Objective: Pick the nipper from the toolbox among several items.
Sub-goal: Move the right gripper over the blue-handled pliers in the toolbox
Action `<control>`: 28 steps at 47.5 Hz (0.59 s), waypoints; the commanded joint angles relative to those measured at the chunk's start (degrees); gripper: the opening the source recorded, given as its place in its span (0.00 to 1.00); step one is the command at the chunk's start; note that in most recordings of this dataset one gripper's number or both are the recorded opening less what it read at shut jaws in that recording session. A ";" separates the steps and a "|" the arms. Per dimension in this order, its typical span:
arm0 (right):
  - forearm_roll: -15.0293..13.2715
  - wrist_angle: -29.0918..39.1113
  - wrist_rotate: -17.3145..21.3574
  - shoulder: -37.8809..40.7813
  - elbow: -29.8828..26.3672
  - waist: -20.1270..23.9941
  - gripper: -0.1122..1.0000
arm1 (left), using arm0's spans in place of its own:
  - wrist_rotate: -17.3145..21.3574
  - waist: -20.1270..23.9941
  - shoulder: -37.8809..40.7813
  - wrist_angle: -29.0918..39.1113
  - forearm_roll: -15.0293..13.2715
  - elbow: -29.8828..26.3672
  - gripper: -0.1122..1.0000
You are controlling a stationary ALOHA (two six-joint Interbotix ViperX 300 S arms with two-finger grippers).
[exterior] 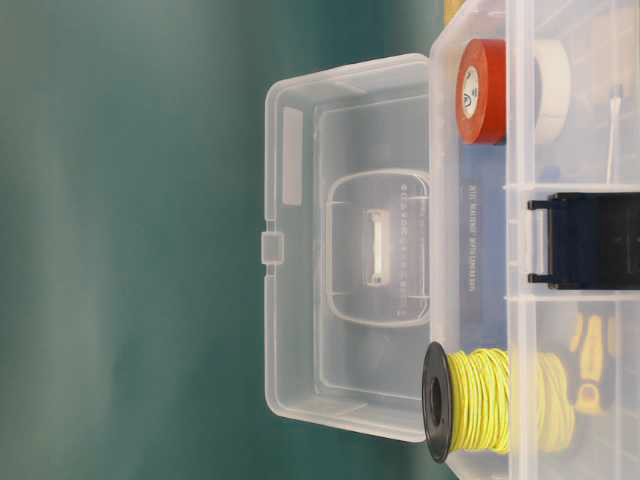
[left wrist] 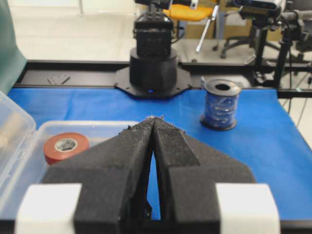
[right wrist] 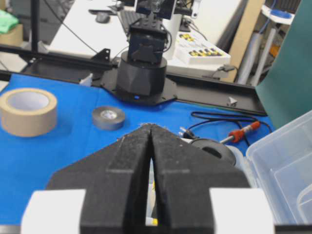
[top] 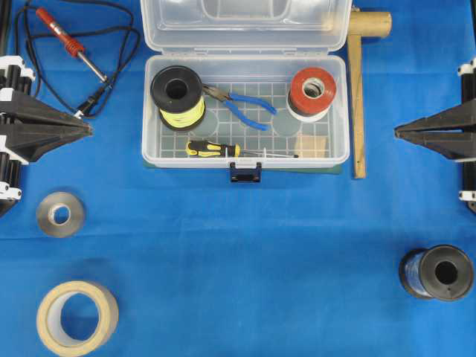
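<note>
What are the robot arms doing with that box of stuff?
Nothing yet. The left gripper and right gripper are both shut, holding nothing, parked at the sides of the blue table. Between them sits the clear toolbox with its lid open. Inside lie the blue-handled nipper, a yellow and black screwdriver, a spool of yellow wire and a red tape roll. The nipper hasn't been picked up.
</note>
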 commanded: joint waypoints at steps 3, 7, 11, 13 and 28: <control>0.26 1.23 0.44 1.32 -3.34 -2.20 0.10 | -0.44 -0.35 0.26 -0.35 -2.20 -1.32 0.10; 0.26 5.98 0.62 3.96 -6.94 -3.78 0.10 | -0.35 -0.35 0.53 -0.44 -2.29 -1.23 0.10; 0.26 13.62 0.62 8.44 -11.69 -6.42 0.10 | -0.44 -0.35 0.79 -0.44 -2.20 -1.23 0.10; 0.26 16.52 0.70 10.90 -13.62 -7.73 0.10 | -0.44 -0.44 0.88 -0.70 -2.29 -1.23 0.10; 0.26 30.32 0.70 34.10 -28.74 -12.83 0.12 | -0.53 -0.44 1.05 -1.14 -2.20 -1.23 0.10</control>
